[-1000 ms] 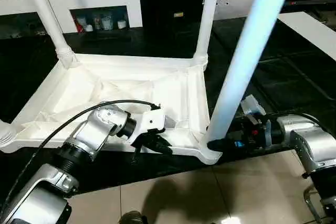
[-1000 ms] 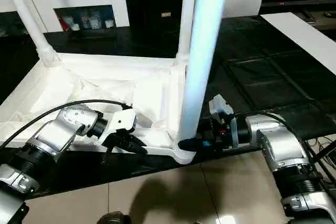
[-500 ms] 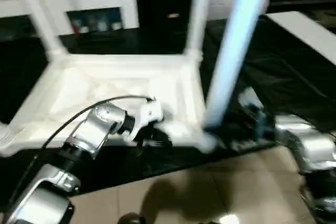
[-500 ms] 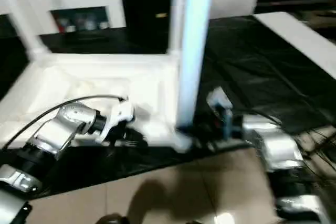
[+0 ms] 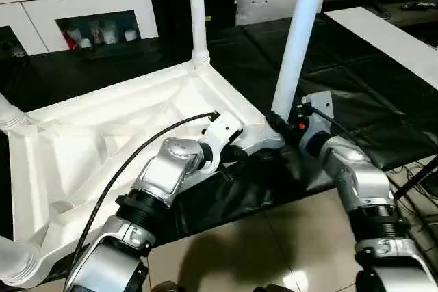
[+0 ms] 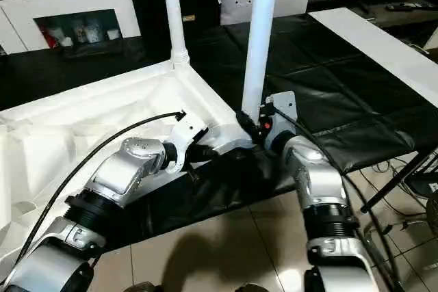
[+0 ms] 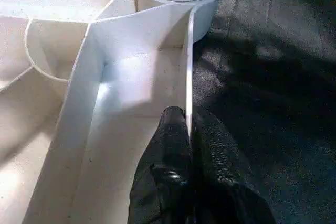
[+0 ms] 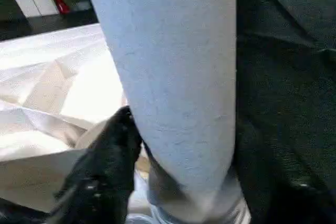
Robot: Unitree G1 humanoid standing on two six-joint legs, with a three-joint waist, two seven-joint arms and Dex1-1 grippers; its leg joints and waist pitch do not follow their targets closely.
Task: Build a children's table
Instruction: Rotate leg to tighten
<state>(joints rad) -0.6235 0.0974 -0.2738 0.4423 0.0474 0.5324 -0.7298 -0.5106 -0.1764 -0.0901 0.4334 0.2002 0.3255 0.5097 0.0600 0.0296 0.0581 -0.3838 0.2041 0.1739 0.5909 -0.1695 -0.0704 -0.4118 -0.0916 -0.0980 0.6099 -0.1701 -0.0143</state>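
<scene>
Bright overhead room light washes the white tabletop [image 5: 102,141] nearly to glare, flattening its ribs. The robot casts a soft shadow onto the tiled floor [image 5: 274,237]. The head views are sharp; the nearest leg [image 8: 173,77] looms soft and bluish up close.
</scene>
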